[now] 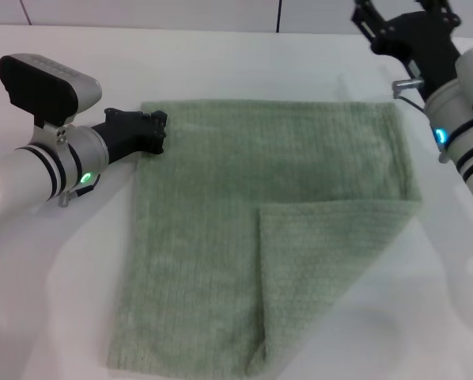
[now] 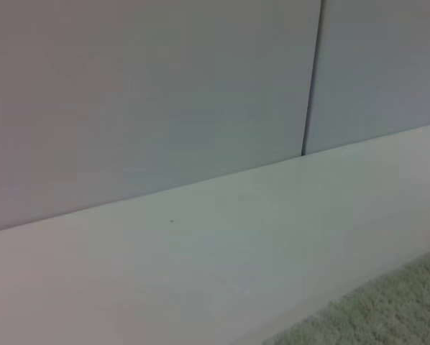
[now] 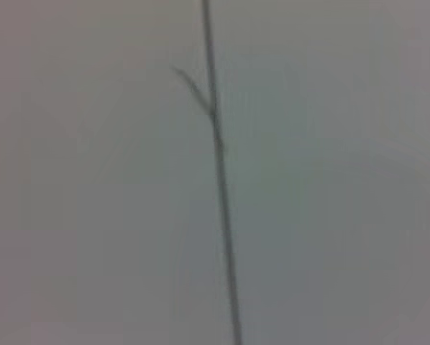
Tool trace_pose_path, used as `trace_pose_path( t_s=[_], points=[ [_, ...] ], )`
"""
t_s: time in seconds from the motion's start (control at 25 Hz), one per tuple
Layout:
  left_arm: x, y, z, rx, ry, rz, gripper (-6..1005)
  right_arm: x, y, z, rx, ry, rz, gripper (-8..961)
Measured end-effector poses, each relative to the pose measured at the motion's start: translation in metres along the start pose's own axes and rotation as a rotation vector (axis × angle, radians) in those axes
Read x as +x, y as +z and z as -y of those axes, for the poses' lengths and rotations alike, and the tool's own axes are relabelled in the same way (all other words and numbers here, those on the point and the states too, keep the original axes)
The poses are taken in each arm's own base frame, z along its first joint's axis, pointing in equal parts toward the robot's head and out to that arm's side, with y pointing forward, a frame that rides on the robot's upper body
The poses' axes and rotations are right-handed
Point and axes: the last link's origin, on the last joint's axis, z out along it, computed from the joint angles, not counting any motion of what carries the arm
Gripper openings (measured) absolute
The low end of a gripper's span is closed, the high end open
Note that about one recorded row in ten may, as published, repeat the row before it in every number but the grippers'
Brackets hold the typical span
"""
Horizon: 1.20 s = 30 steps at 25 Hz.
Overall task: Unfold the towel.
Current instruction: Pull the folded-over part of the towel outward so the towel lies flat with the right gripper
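Observation:
The pale sage-green towel [image 1: 221, 206] lies spread on the white table [image 1: 54, 277], with a flap [image 1: 323, 269] folded over its near right part. My left gripper [image 1: 162, 132] lies low at the towel's left edge, close to the far left corner. My right gripper [image 1: 399, 9] is raised beyond the far right corner, open and holding nothing. In the left wrist view only a strip of towel [image 2: 387, 309] shows.
A pale wall with a dark vertical seam [image 2: 312, 79] stands behind the table's far edge. Bare table surface surrounds the towel on the left and the right.

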Motion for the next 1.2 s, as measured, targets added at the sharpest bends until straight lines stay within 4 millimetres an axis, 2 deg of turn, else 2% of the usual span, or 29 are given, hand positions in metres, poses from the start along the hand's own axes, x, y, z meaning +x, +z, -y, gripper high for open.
trace_pose_path(
  t_s=[0.36,0.64,0.72,0.84,0.92,1.2],
  points=[
    [0.000,0.000,0.001,-0.001,-0.001,-0.002,-2,-0.017,0.004,-0.013,-0.288,0.099,-0.097,826],
    [0.000,-0.001,0.001,0.002,0.000,0.000,-2,-0.023,0.001,-0.014,-0.514,0.178,-0.235,825],
    [0.001,0.000,0.001,0.000,0.000,-0.002,-2,-0.026,-0.002,-0.008,-0.599,0.213,-0.296,825],
    [0.001,0.000,0.001,-0.001,0.000,-0.003,-2,-0.031,-0.005,-0.001,-0.637,0.227,-0.323,826],
    [0.001,0.000,0.001,-0.001,0.000,-0.003,-2,-0.036,-0.011,0.011,-0.685,0.250,-0.357,826],
    [0.002,0.000,0.000,-0.002,0.001,-0.004,-2,-0.045,-0.021,0.028,-0.781,0.253,-0.435,825]
  ],
)
